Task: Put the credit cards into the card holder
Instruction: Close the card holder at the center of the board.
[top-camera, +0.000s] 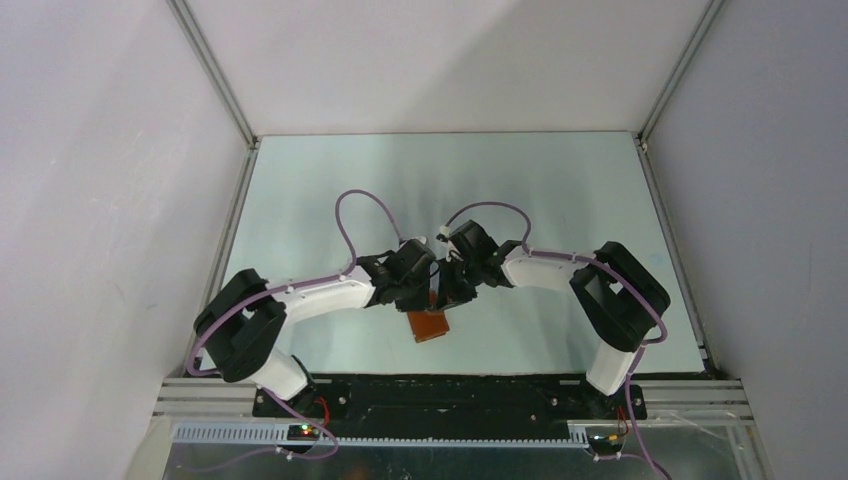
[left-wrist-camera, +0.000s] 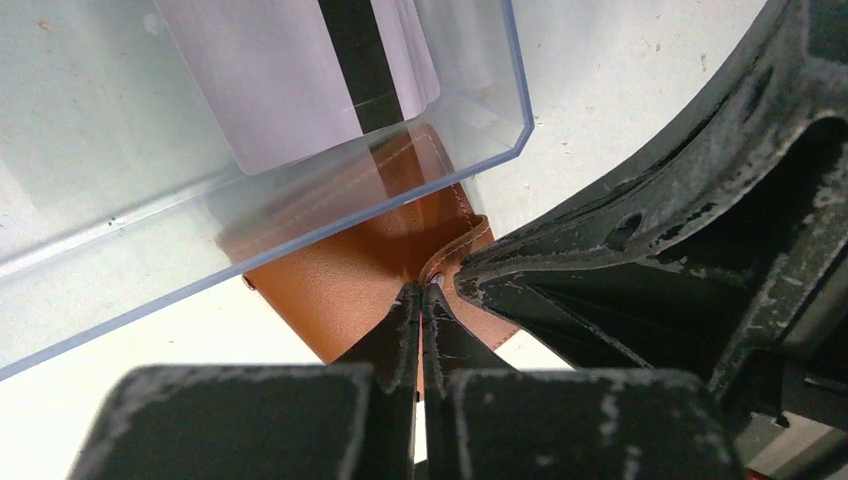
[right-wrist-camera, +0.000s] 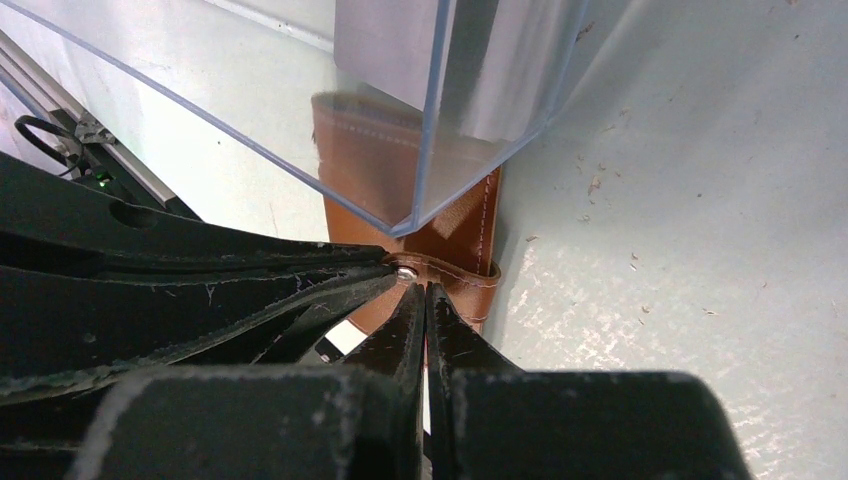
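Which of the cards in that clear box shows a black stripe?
The front card, the widest pale face in the left wrist view: a black stripe runs along its right side. The other cards behind it show only thin pale edges.

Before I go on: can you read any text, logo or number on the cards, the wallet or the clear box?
None can be read.
The cards, seen through the clear box, show only a dark stripe and no legible print.
The wallet shows plain brown leather and stitching, with no brand mark.
The clear box carries no label.
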